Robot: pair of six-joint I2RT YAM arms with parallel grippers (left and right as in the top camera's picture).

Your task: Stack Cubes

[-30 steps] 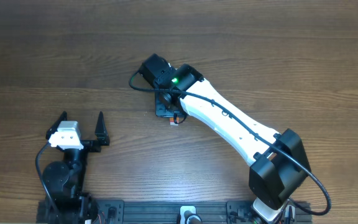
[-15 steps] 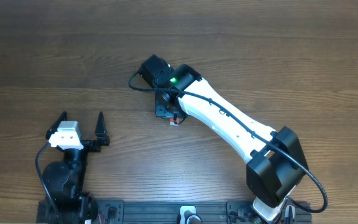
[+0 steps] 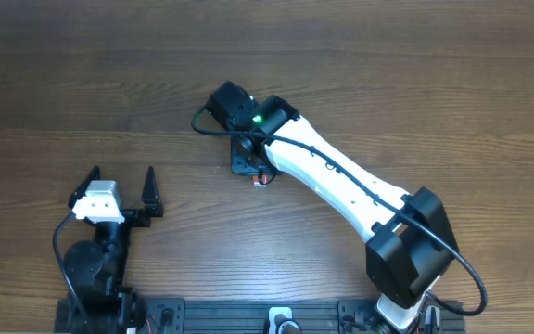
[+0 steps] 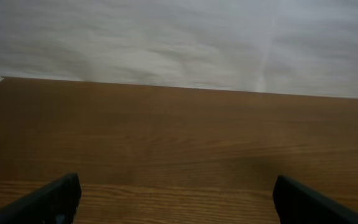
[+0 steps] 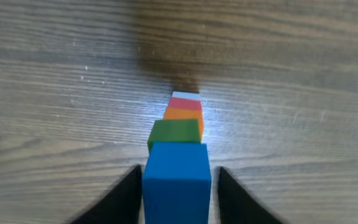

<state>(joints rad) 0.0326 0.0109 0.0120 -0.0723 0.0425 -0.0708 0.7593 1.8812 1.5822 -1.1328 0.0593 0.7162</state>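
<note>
Blue is topping the column: the blue cube (image 5: 176, 165) is sitting on the green cube (image 5: 174, 132), which is resting on the orange cube (image 5: 183, 113). The red cube (image 5: 186, 103) and a whitish cube (image 5: 186, 95) are showing beneath, all standing on the wooden tabletop (image 5: 55, 74) near its middle.

The right pincer (image 5: 179, 168) is straddling the blue cube with its jaws parted only narrowly. A sliver of wood is showing between the cube and one jaw, so I am judging that it is flanking the cube rather than squeezing it.

The stack is looking built, and the step in hand, as I am reading it, is letting go and getting clear. Doing that well is calling for spreading the jaws a little more, evenly, so neither is dragging the cube sideways. Then comes rising straight up before any swing away. The column is looking slightly uneven from cube to cube, though the angle may be causing that, so a light brush is risking a topple.

Chiefly the right pincer's own jaws are standing in the way. The left pincer (image 3: 120, 176) is resting near its base, jaws spread wide and holding nothing, well apart from the stack. A white wall (image 4: 166, 37) is rising beyond the tabletop's far edge.
</note>
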